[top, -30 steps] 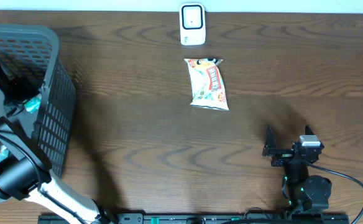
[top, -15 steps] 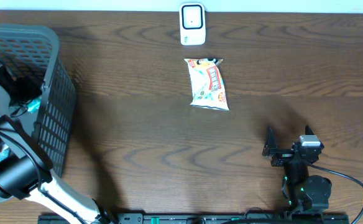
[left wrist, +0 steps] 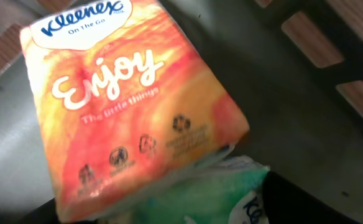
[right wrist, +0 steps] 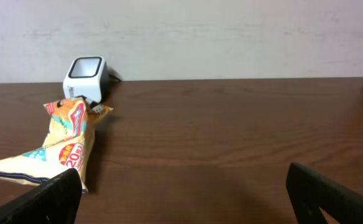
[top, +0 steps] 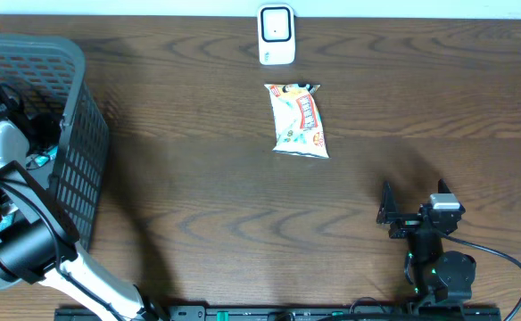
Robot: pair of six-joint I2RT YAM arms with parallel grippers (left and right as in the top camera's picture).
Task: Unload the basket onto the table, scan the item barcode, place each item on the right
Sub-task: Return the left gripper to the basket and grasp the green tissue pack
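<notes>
Long carry from basket to scanner, with snags on the way

The basket (top: pixel 73 134), on the bench (top: pixel 198 223) far left of the scanner (top: pixel 277 34), has a tall wall that could catch the left pincer (top: pixel 11 107). I cannot tell whether that pincer is clamped. The snack bag (top: pixel 298 120) just before the scanner may crowd the pass. The tissue pack (left wrist: pixel 132 106), inside the basket against a green pack (left wrist: pixel 194 193), might slip. The right pincer (right wrist: pixel 181 193) is apart and empty.

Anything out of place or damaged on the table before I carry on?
Nothing spilled or damaged. The snack bag lies on the table just in front of the scanner, slightly askew, outside the basket. Inside the basket, the Kleenex pack lies partly over a green pack.
</notes>
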